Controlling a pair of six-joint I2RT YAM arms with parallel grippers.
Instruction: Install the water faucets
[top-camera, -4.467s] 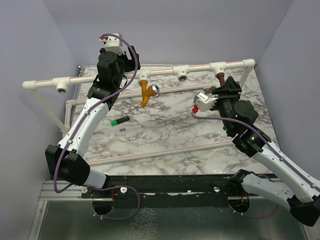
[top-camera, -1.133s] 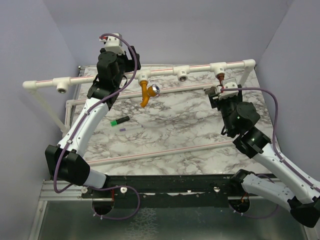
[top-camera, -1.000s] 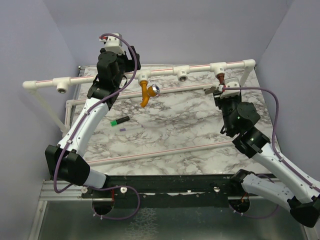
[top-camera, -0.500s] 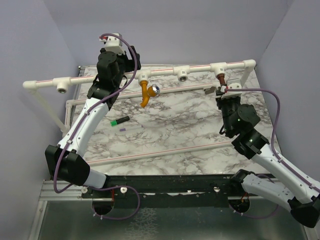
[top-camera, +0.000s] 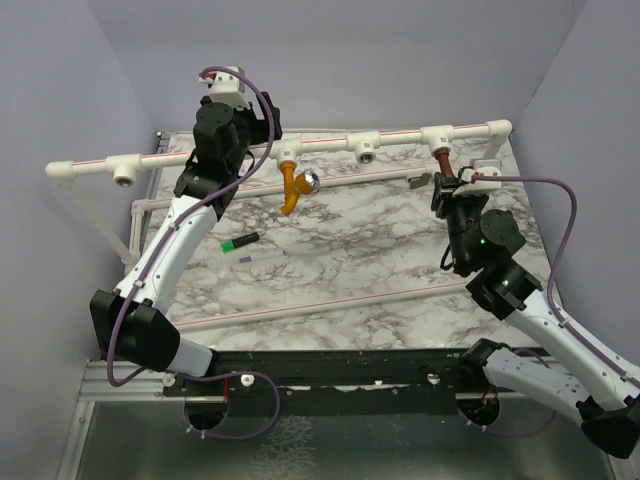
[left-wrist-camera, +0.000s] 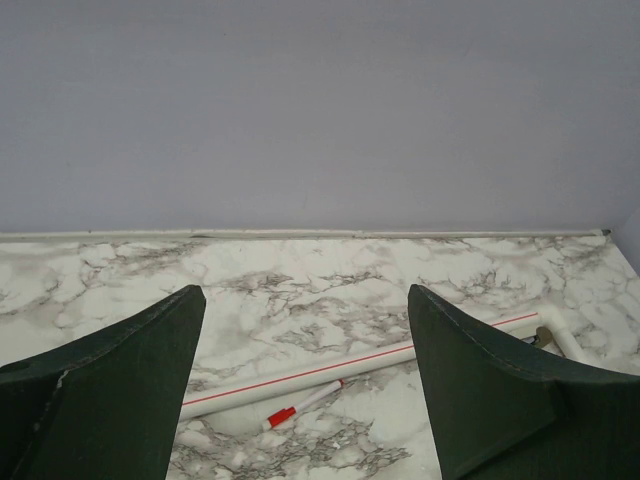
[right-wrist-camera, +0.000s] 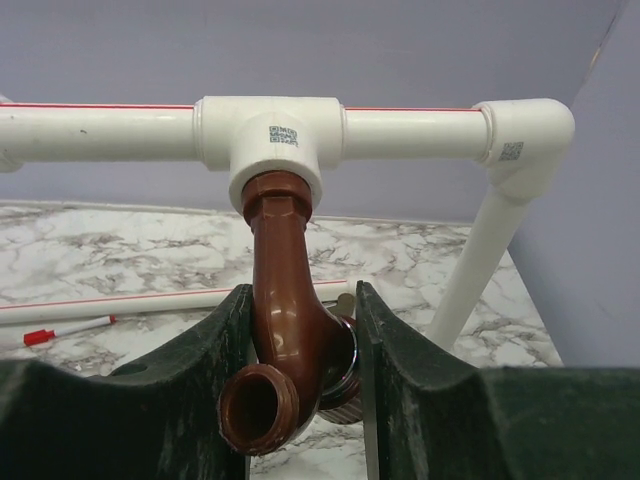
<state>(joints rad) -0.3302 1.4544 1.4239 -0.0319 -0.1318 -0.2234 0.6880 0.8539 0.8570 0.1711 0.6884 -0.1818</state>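
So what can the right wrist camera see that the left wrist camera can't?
Only the right wrist view shows the brown faucet hanging from a white T-fitting, with the right gripper shut on it. Only the left wrist view shows the left gripper wide open, holding nothing. Both show the marble table, the purple wall, a white pipe lying on the table and a red-capped pen.

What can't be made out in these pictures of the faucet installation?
- Top view: the right gripper hides most of the brown faucet.
- Right wrist view: the faucet's thread depth, inside the white fitting.
- Left wrist view: the orange faucet, outside the frame.
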